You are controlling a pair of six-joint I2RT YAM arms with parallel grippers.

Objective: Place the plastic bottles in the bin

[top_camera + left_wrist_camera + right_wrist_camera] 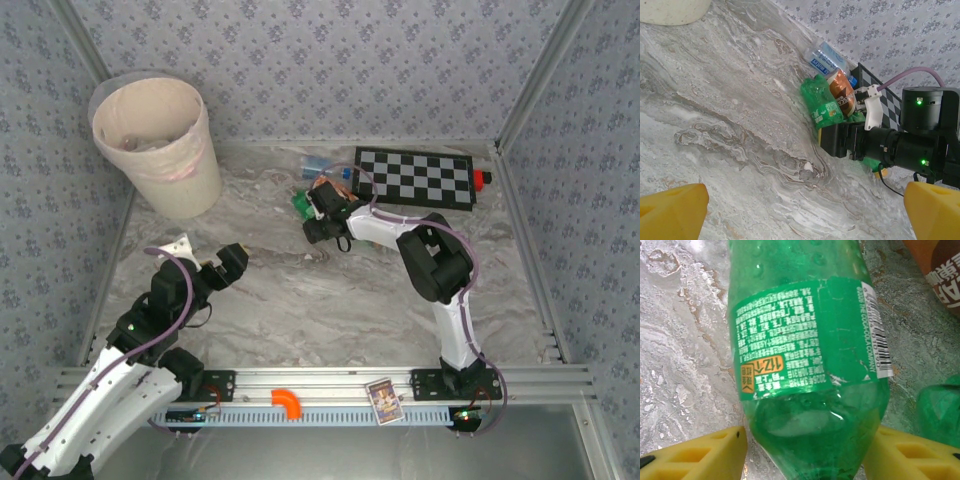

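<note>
Bottle grab is what I'd call this step. The right gripper is down low over the marble table with a yellow finger on each side of a green bottle. That bottle lies flat on its side straight ahead of the palm. The fingers flank the bare rounded end nearest the wrist, below the label, probably because that's the closest bit and it's soft enough to squeeze. Both look right up against the plastic, but I honestly can't tell if they're clamping or just touching. Just beside the gripper on one side are an orange-brown labelled bottle and another green one, so a narrow approach makes sense to avoid knocking them. Past those, a clear bottle with a blue label lies by the checkerboard. The left gripper hangs above bare table with its fingers spread wide and nothing between them, well short of the pile. I'd guess it's parked out of the way. The bin stands well apart from the right gripper and much nearer the left one, so it looks like a long carry once the grip is firm.
</note>
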